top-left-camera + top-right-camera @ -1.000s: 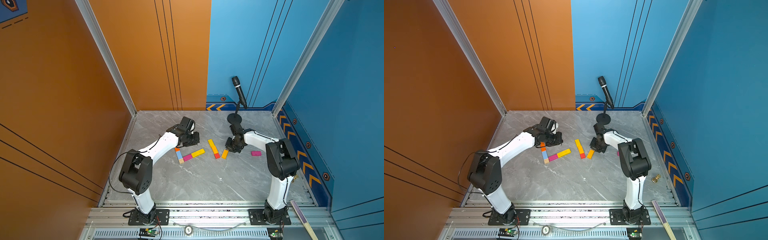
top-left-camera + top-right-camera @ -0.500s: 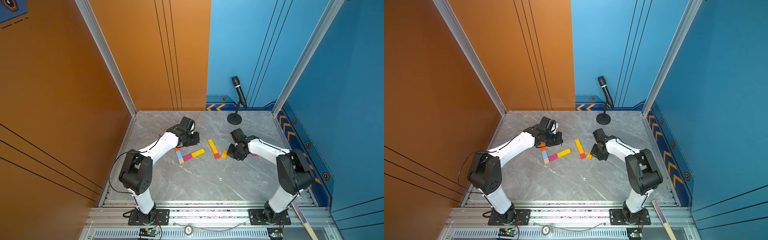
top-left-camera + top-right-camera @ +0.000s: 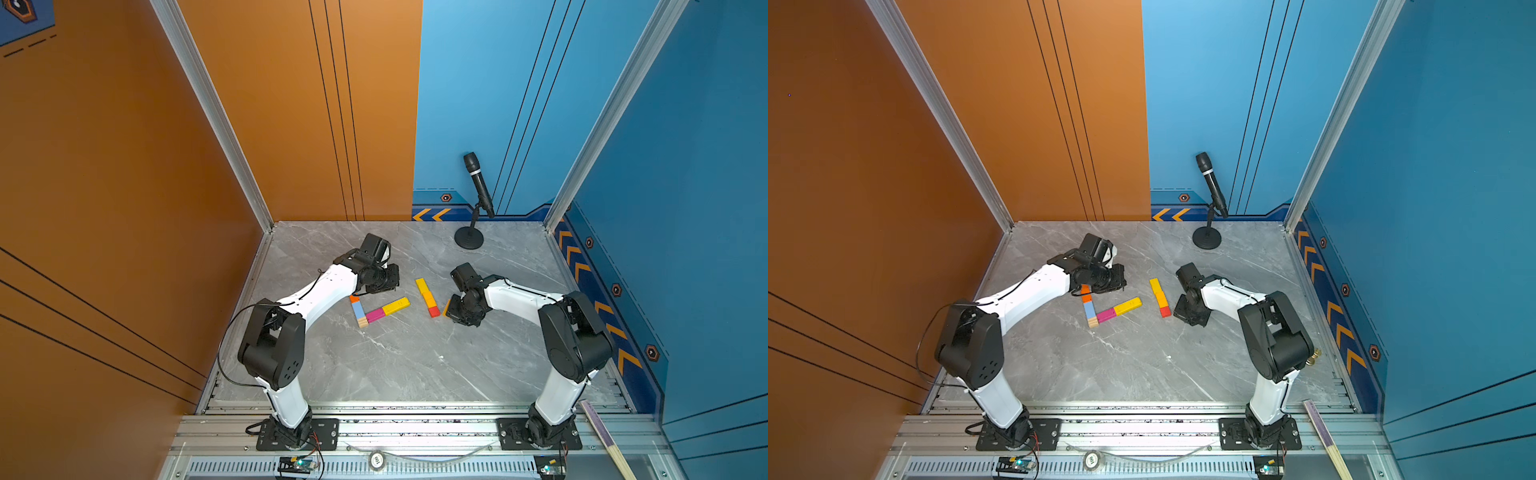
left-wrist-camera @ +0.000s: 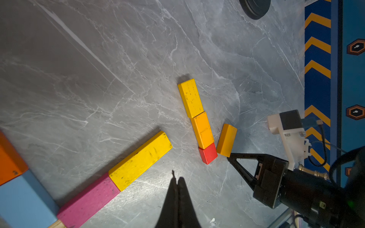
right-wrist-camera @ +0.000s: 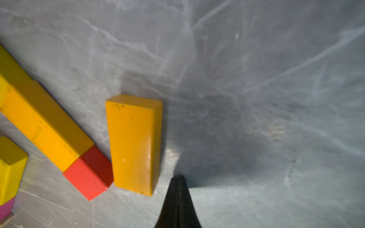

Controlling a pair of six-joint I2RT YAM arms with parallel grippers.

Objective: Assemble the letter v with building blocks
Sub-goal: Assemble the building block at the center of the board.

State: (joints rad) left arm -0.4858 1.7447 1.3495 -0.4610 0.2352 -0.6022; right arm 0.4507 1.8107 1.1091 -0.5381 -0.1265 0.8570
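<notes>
Right end effector [image 5: 178,178] closed, empty, tip just beside amber block [image 5: 134,142] lying flat

- A black handheld microphone [image 3: 478,185] tilts in its clip on a round black desk stand [image 3: 468,240], at the back of the tabletop near the blue wall; both top views show it.
- The grey marble-patterned tabletop [image 3: 395,365] runs with pale veins.
- Tall orange wall panels [image 3: 291,104] meet sky-blue wall panels [image 3: 498,83] behind the stand.
- A dark blue skirting band with orange chevrons [image 3: 582,270] lines the foot of the blue walls.
- A small brass knob [image 3: 1313,357] sits near the tabletop's edge by the blue side wall.
- A silver aluminium frame rail [image 3: 415,428] spans the front, with a flat pale stick [image 3: 604,440] lying slantwise across its end.
- Two small circuit boards [image 3: 299,462] glow green below the rail.
</notes>
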